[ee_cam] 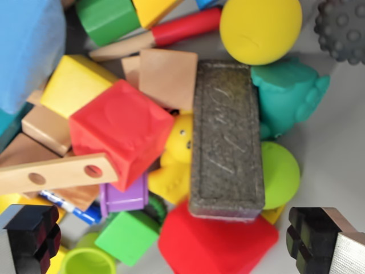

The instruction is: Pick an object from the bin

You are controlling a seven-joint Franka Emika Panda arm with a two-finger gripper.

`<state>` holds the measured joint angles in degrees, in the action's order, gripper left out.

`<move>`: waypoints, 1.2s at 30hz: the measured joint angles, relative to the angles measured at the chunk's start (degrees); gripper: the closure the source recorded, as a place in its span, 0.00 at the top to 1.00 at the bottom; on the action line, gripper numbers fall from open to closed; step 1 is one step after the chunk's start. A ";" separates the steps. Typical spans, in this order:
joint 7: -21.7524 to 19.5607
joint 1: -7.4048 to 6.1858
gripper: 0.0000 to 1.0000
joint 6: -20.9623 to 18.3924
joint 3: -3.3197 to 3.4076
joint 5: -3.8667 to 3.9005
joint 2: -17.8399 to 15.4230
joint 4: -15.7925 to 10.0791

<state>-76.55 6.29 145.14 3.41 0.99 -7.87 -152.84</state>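
Observation:
I look straight down into a bin crowded with toys. A dark grey eraser block lies lengthwise in the middle. A red cube sits to its left, a yellow block behind that. A yellow ball and a teal figure lie toward the top right, a lime ball at the eraser's right side, a red shape below it. My gripper hovers above the pile, open, with one black pad at bottom left and the other at bottom right. Nothing is between them.
A plain wooden bar with two holes crosses the left. A tan wooden tile, green cylinder, red-handled stick, grey spiky ball, blue shape, purple piece and green block crowd around. Bare bin floor shows at right.

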 joint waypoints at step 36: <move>-5.67 1.98 0.00 19.52 -0.02 -1.80 12.57 -7.58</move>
<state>-82.22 8.27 164.66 3.39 -0.81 4.70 -160.42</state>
